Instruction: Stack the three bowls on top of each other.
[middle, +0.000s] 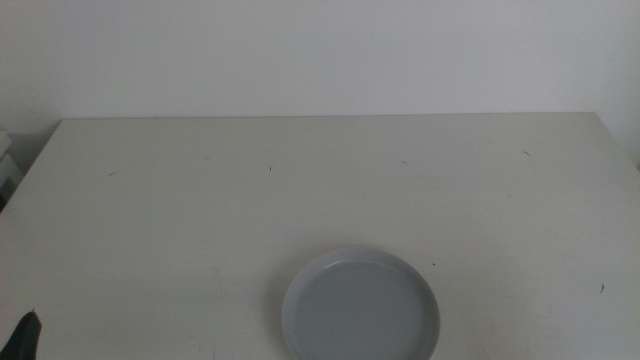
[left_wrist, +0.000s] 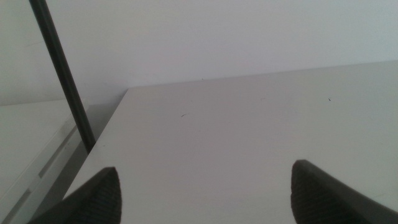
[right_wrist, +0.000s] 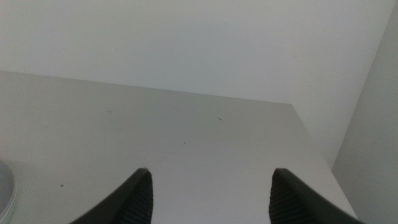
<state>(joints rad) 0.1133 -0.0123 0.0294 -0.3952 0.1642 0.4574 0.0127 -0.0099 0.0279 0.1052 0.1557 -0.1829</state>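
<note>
One light grey-blue bowl (middle: 361, 308) sits upright on the white table (middle: 320, 190), near the front edge at the middle. The other bowls do not show in any view. My left gripper (left_wrist: 205, 186) is open and holds nothing, and it hovers over the table's left part. Only its dark tip (middle: 28, 336) shows in the middle view, at the bottom left corner, far from the bowl. My right gripper (right_wrist: 211, 186) is also open and holds nothing, above the table's right part. A sliver of the bowl's rim (right_wrist: 5, 186) shows at the edge of the right wrist view.
A dark pole (left_wrist: 62, 74) stands beside the table's left edge, with a lower white surface (left_wrist: 31, 137) beyond it. A white wall runs along the table's far edge (middle: 320, 115). A few small dark specks mark the tabletop.
</note>
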